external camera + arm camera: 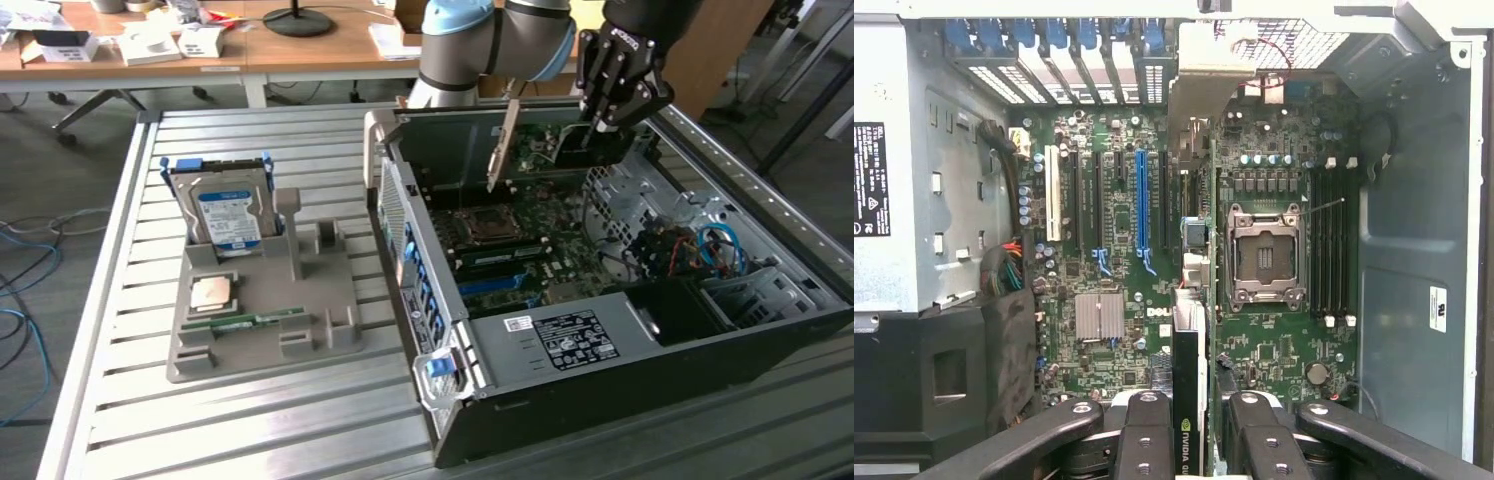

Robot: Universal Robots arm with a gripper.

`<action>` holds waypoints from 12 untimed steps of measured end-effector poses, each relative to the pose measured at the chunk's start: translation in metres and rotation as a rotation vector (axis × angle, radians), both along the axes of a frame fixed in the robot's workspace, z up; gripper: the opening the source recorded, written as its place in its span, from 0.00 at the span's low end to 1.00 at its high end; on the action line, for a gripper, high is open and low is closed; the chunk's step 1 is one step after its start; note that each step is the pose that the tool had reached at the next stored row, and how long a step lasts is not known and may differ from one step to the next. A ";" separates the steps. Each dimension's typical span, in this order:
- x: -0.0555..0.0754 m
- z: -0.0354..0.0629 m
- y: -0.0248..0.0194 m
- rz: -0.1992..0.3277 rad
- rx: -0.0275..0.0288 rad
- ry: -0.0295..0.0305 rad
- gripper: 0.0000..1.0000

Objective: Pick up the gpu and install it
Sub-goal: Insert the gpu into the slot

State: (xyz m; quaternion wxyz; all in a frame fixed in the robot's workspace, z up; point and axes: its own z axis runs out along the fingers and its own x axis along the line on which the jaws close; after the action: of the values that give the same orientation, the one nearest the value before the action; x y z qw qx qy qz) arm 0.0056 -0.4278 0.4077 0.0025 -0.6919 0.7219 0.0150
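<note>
Gpu (587,148) hangs upright above the motherboard (534,235), clear of it and not seated in any slot. My pincer (610,122) is clamped on the gpu's upper edge, one pad on each flat face. The wrist view has the card edge-on between my fingers (1144,430). Silver bracket (503,140) runs down the card's end that faces the blue-clipped case wall (420,290) beside the motherboard.

Judging from the wrist view, the card edge lies over the motherboard between the blue slot (1142,200) and the CPU socket (1262,255), nearer the socket. So it looks off the blue slot's line. Which slot is meant, can't tell.

To do this step well:
- Get the card's bottom edge parallel with the chosen slot and directly above it.
- Hold the board plumb to the motherboard.
- Line the bracket tip to the opening at the motherboard's edge.
- Lower it straight, no sideways drag.

Risks: card tilting in my grip, bracket catching the case wall, connector landing on components beside the slot.
</note>
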 end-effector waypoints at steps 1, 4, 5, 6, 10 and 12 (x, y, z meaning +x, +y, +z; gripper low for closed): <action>0.000 0.0000 0.0000 0.000 0.0001 0.0000 0.27; -0.001 0.0000 0.0000 0.000 0.0000 0.0000 0.27; -0.001 -0.0003 0.0001 0.000 0.0001 -0.0001 0.27; -0.001 -0.0005 0.0001 0.000 0.0001 0.0000 0.27; -0.001 -0.0013 0.0000 0.000 0.0001 0.0000 0.27; -0.001 -0.0016 0.0000 0.000 0.0001 0.0000 0.27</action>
State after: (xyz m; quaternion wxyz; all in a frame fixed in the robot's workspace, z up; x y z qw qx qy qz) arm 0.0049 -0.4278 0.4061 0.0025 -0.6919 0.7219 0.0151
